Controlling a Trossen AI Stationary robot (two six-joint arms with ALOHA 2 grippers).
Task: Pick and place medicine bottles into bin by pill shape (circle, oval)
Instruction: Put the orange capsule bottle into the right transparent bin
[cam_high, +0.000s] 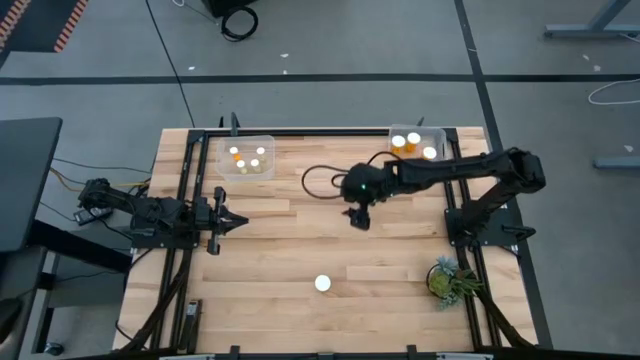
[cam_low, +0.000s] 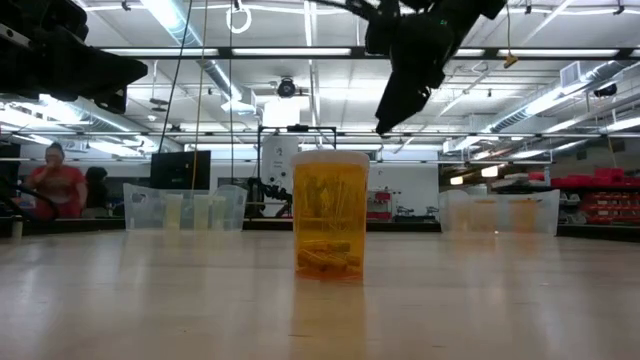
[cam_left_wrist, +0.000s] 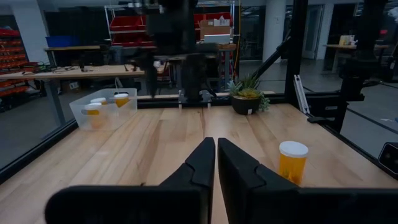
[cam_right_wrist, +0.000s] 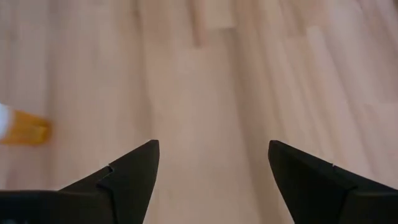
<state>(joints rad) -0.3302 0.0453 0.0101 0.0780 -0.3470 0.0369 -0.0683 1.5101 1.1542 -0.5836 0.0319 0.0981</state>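
Note:
One orange-amber medicine bottle (cam_high: 322, 283) with a white cap stands upright on its base on the wooden table, near the front edge; it also shows in the low view (cam_low: 330, 215), the left wrist view (cam_left_wrist: 292, 162) and at the edge of the right wrist view (cam_right_wrist: 22, 127). My right gripper (cam_high: 358, 218) hangs open and empty above the table's middle, pointing down, farther back than the bottle; it also shows in its own wrist view (cam_right_wrist: 214, 162). My left gripper (cam_high: 235, 222) is shut and empty at the table's left, also seen in its own wrist view (cam_left_wrist: 216, 155).
A clear bin (cam_high: 245, 155) with several bottles stands at the far left, another bin (cam_high: 417, 142) with three bottles at the far right. A green plant (cam_high: 450, 278) in a pot stands at the near right. A person (cam_low: 55, 180) sits in the room behind.

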